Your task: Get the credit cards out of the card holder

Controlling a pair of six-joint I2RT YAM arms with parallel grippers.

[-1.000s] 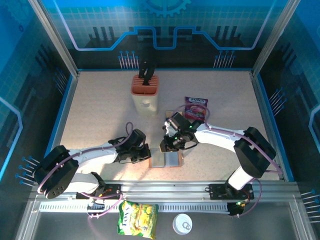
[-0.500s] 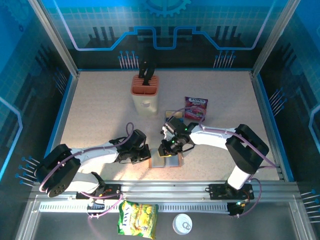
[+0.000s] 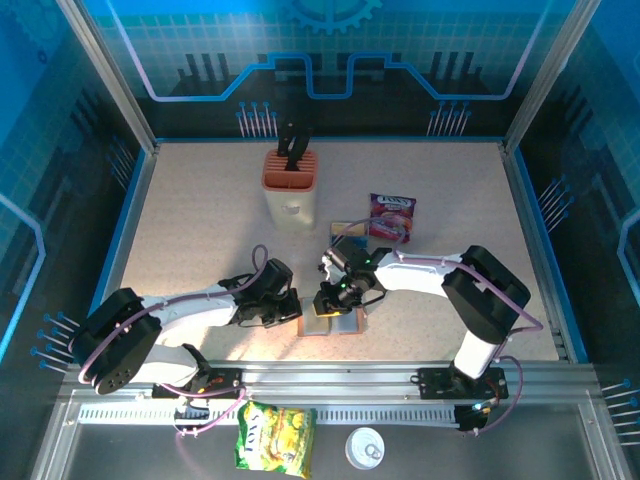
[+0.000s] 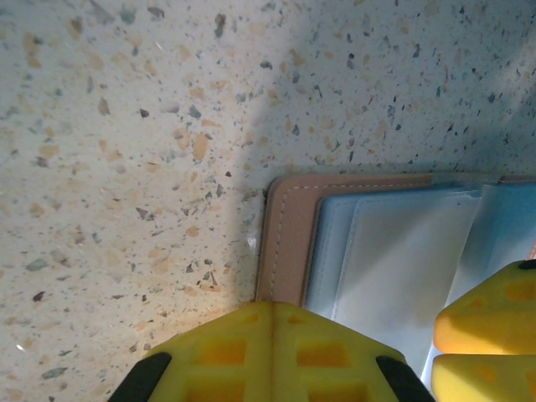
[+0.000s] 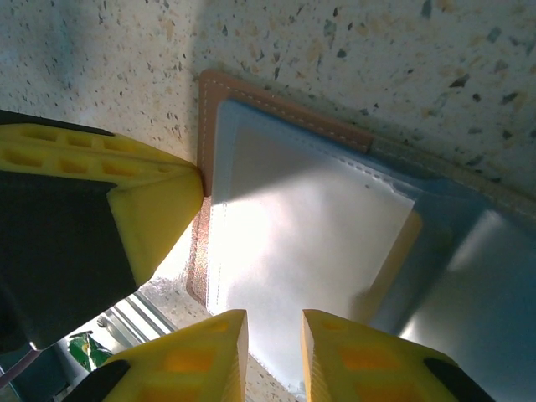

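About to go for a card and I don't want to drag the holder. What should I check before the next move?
1. Card holder open, flat on the table: ok.
2. Left hand shut, tip on the holder's brown edge: ok.
3. Right hand over the inner pocket, jaws slightly apart: ok.
4. Card between the right hand's fingers: not ok, gap empty.
5. Card edge exposed to grab: cannot tell, glare on the pocket.
6. Purple packet apart from both hands: ok.
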